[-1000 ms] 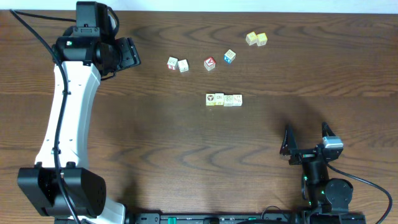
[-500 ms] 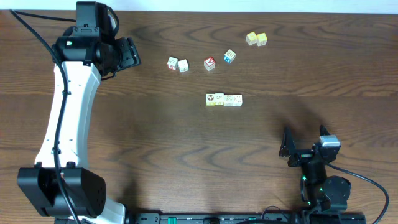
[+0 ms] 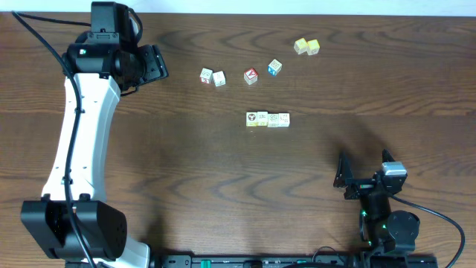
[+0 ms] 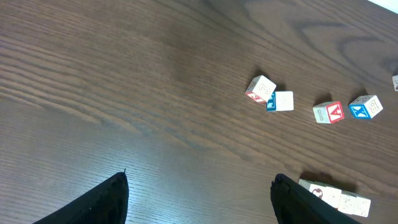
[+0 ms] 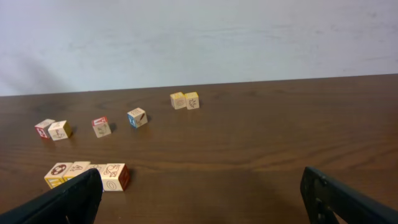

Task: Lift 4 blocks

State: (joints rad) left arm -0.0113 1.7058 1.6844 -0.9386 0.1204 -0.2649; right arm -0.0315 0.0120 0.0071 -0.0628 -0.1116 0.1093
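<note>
Your right gripper [image 5: 200,180] stands spread and empty; your left gripper [image 4: 199,190] also; the four blocks [image 3: 268,119] lie in a touching row.

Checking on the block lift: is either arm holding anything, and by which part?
Nothing is held. The left fingers and right fingers stand open; the four blocks lie on the table, apart from both.
</note>
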